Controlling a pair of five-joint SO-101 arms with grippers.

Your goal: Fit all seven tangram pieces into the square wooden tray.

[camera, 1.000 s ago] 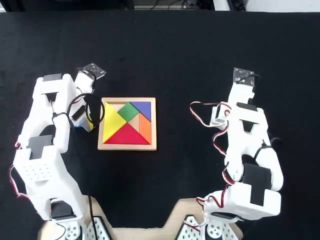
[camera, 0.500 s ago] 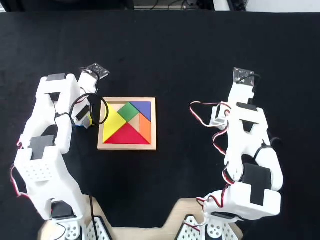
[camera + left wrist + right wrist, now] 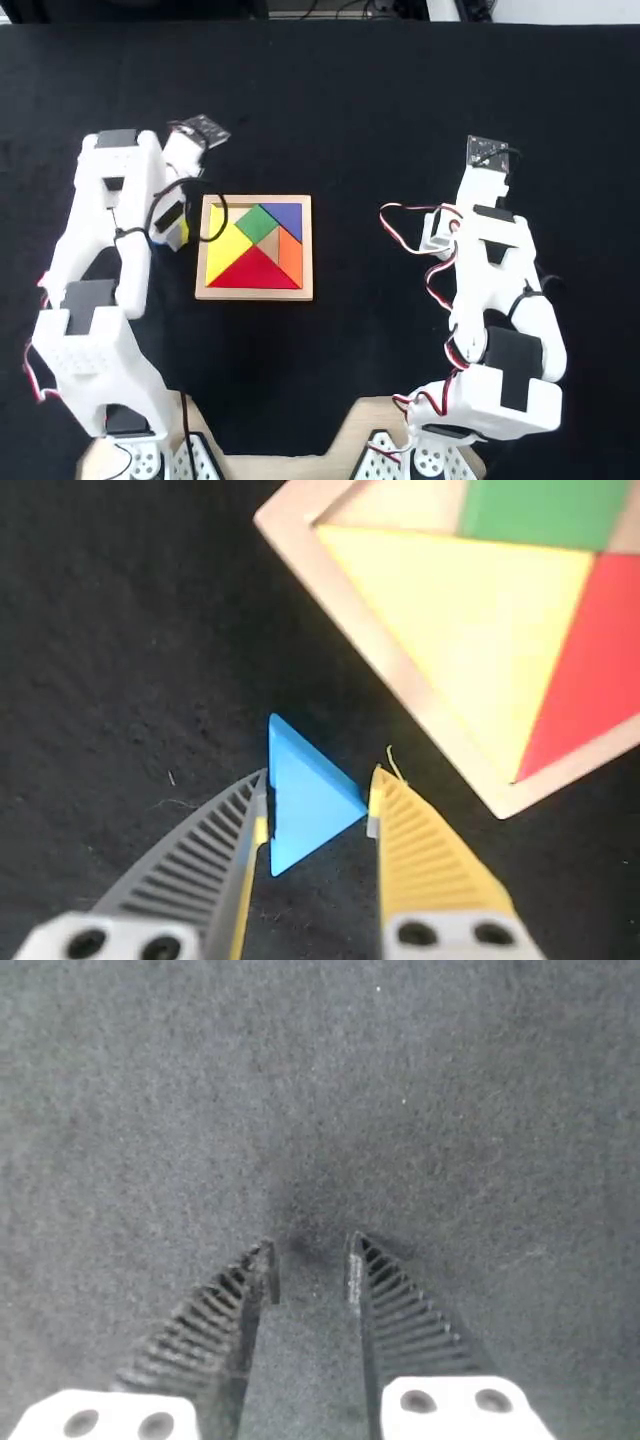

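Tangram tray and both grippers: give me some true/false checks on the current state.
1. The left gripper has a blue triangle between its fingers. True.
2. The blue triangle lies inside the tray. False: it is outside the tray, near one corner.
3. The right gripper grips a red piece. False: it is open and empty over the black cloth; the red triangle sits in the tray.
4. A yellow triangle borders the red triangle in the tray. True.
5. The tray is full. False: a bare wooden gap shows beside the green piece.
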